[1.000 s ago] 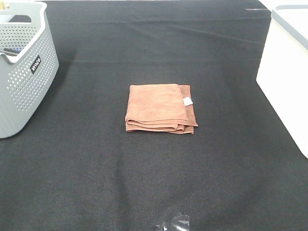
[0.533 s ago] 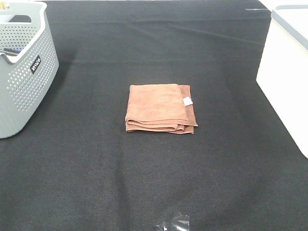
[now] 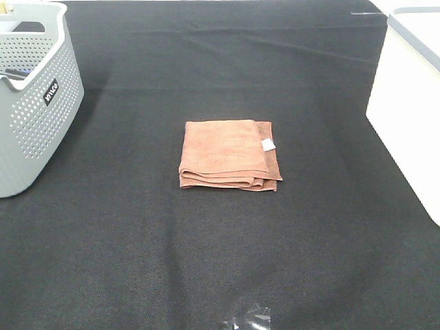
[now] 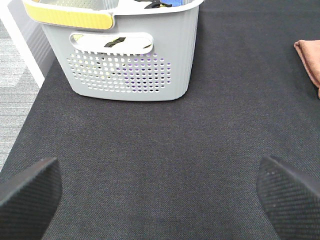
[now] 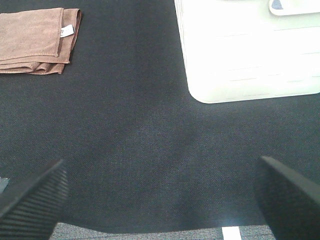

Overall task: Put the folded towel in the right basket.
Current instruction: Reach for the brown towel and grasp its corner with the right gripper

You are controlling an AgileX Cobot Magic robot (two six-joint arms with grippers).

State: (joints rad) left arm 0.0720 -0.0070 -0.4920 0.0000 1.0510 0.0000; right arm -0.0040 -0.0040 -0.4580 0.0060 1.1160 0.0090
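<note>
- At mid-table we see the folded towel (image 3: 229,155) flat on the black cloth (image 3: 206,261), well clear of both grippers.
- Our right gripper (image 5: 160,197) gapes empty, facing between towel and right basket (image 5: 250,55).
- Our left gripper (image 4: 160,195) gapes too, facing the grey basket (image 4: 130,65).

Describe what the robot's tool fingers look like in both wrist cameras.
Only fingertips show. The left tool has two black, rounded fingers with a fine dotted texture; the right tool has black fingers with ribbed ridges. No cables or markings visible.

Black table (image 3: 206,261): towel (image 3: 225,154), grey basket (image 3: 34,103), white basket (image 3: 409,103)
</note>
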